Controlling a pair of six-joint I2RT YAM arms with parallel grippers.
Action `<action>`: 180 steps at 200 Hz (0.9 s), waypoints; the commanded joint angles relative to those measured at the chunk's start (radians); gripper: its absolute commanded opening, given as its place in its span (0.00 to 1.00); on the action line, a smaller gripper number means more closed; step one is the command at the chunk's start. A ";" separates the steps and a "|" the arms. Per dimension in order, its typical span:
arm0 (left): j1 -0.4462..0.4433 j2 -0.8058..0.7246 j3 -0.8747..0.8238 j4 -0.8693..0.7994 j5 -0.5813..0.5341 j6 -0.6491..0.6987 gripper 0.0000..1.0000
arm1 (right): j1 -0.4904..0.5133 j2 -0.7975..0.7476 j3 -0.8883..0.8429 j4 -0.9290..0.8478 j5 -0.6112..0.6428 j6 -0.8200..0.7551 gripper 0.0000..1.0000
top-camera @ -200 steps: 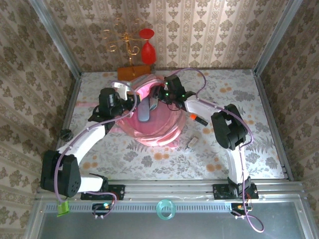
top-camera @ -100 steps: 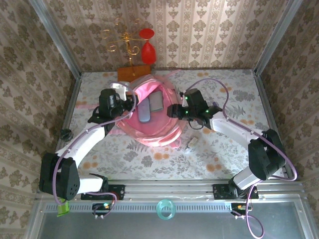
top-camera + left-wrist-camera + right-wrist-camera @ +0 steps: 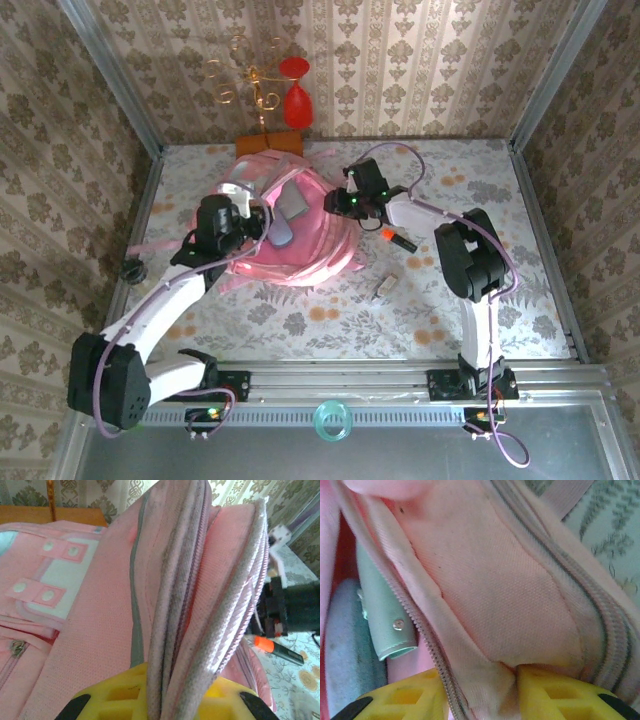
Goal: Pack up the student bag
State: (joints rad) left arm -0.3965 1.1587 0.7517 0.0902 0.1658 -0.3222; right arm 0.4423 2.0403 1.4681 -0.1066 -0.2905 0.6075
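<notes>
The pink student bag (image 3: 300,250) lies mid-table with its top opening facing up. My left gripper (image 3: 252,222) is shut on the folded rim at the opening's left side; its yellow fingers (image 3: 107,696) clamp several layers of pink fabric and zipper (image 3: 172,645). On the opening's right rim, my right gripper (image 3: 337,204) is partly open around the fabric (image 3: 505,630) beside the zipper teeth (image 3: 427,635). Inside the bag lie a grey-blue item (image 3: 345,650) and a mint green case (image 3: 385,610); the grey contents (image 3: 290,215) also show from above.
An orange marker (image 3: 397,239) and a small pale object (image 3: 385,287) lie on the table right of the bag. A wooden base (image 3: 268,145) with a gold stand and red vase stands behind it. The marker (image 3: 276,649) also shows past the bag.
The right arm moved a little lower at the bag's upper right rim, its gripper partly open around it. The bag's opening has narrowed. The left gripper kept its grip.
</notes>
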 commanded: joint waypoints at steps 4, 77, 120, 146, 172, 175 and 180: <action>-0.012 0.040 0.057 0.035 0.003 0.022 0.00 | -0.026 -0.058 -0.003 -0.036 -0.039 -0.054 0.43; 0.000 0.087 0.064 0.082 0.047 0.019 0.00 | 0.112 -0.577 -0.469 -0.496 0.491 0.063 0.90; 0.008 0.087 0.057 0.088 0.060 0.017 0.00 | 0.221 -0.584 -0.583 -0.491 0.557 0.248 0.94; 0.008 0.081 0.054 0.089 0.067 0.014 0.00 | 0.251 -0.556 -0.635 -0.393 0.497 0.348 0.95; 0.007 0.078 0.057 0.086 0.066 0.016 0.00 | 0.273 -0.522 -0.671 -0.340 0.488 0.413 0.95; 0.007 0.079 0.056 0.087 0.066 0.015 0.00 | 0.275 -0.519 -0.673 -0.338 0.494 0.419 0.95; 0.007 0.079 0.057 0.085 0.066 0.017 0.00 | 0.282 -0.515 -0.677 -0.335 0.507 0.428 0.95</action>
State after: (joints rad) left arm -0.3920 1.2446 0.7998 0.0940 0.1871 -0.3210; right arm 0.7055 1.4986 0.8150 -0.4965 0.1909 0.9234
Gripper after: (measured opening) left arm 0.143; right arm 0.953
